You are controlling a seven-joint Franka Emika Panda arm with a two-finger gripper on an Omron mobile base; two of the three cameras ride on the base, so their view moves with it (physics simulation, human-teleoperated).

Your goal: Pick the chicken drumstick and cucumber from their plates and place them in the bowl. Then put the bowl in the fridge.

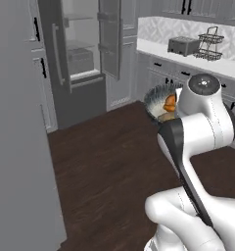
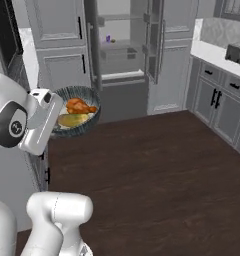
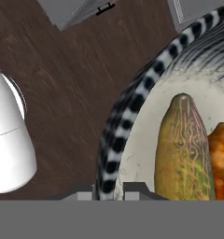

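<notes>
Loading is complete: the chicken drumstick (image 2: 81,106) and the cucumber (image 2: 72,119) both lie inside the bowl (image 2: 90,94). The hand (image 3: 108,190) is clamped on the bowl's rim, one finger on either side of the wall, and carries it in the air above the dark wood floor (image 2: 157,165). The fridge (image 2: 123,50) stands well apart, doors open, shelves exposed. Remaining, by my judgement: approach the fridge, set the bowl on a shelf, release.

Bare dark floor (image 2: 157,165) lies open between the carried bowl (image 2: 77,111) and the fridge (image 2: 123,55). The fridge doors (image 1: 111,37) stand swung out to either side, leaving a gap to the glass shelves (image 2: 119,45). Cabinets (image 2: 219,102) flank the right.
</notes>
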